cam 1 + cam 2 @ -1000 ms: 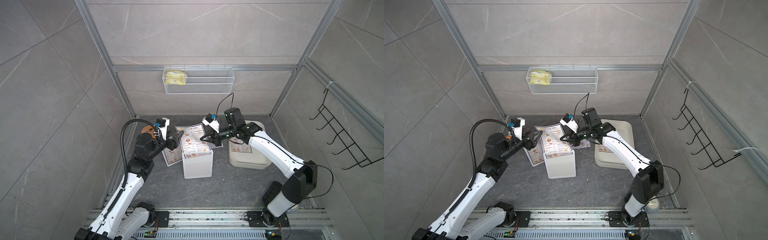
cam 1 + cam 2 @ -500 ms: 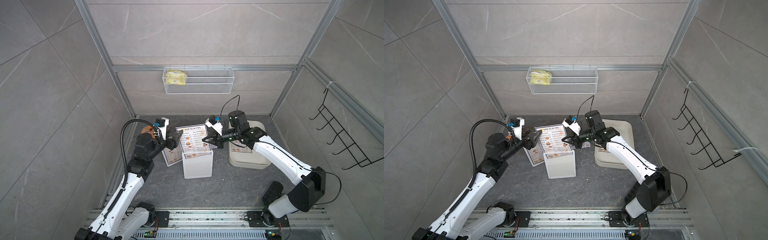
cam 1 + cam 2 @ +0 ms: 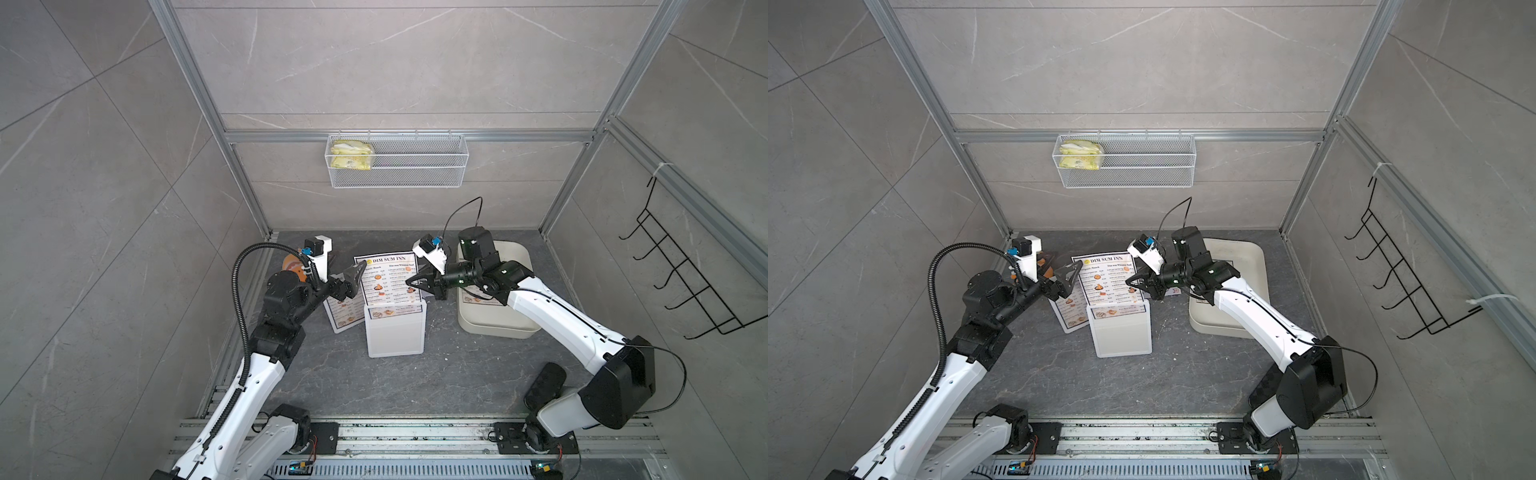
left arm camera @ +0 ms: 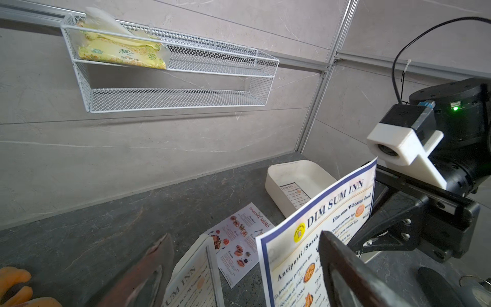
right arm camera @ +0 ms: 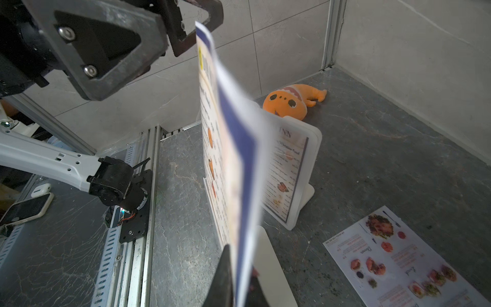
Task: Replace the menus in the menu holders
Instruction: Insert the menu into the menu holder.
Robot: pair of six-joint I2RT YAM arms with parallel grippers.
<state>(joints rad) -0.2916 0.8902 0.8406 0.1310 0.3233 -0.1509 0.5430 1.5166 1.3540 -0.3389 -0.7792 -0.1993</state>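
Observation:
A "DIM SUM INN" menu (image 3: 388, 282) (image 3: 1106, 282) stands upright with its lower end in a white menu holder (image 3: 395, 332) (image 3: 1121, 332). My right gripper (image 3: 409, 282) (image 5: 239, 265) is shut on the menu's (image 5: 233, 159) right edge. At its left edge my left gripper (image 3: 355, 276) (image 4: 244, 268) is open, and the sheet's (image 4: 318, 234) upper corner stands between the spread fingers (image 4: 342, 265). A second menu holder (image 3: 343, 313) (image 5: 305, 164) with a menu in it stands just left. A white "SPECIAL MENU" sheet (image 4: 239, 244) (image 5: 398, 260) lies flat behind.
A cream tray (image 3: 494, 324) holding another sheet sits under the right arm. An orange plush toy (image 5: 289, 101) lies in the back left corner. A wire basket (image 3: 397, 162) with a yellow pack hangs on the back wall, a black hook rack (image 3: 685, 282) on the right wall.
My left gripper's jaws have spread wider at the menu's left edge. The right arm drew back to the right with the sheet, which now stands straighter in the holder.

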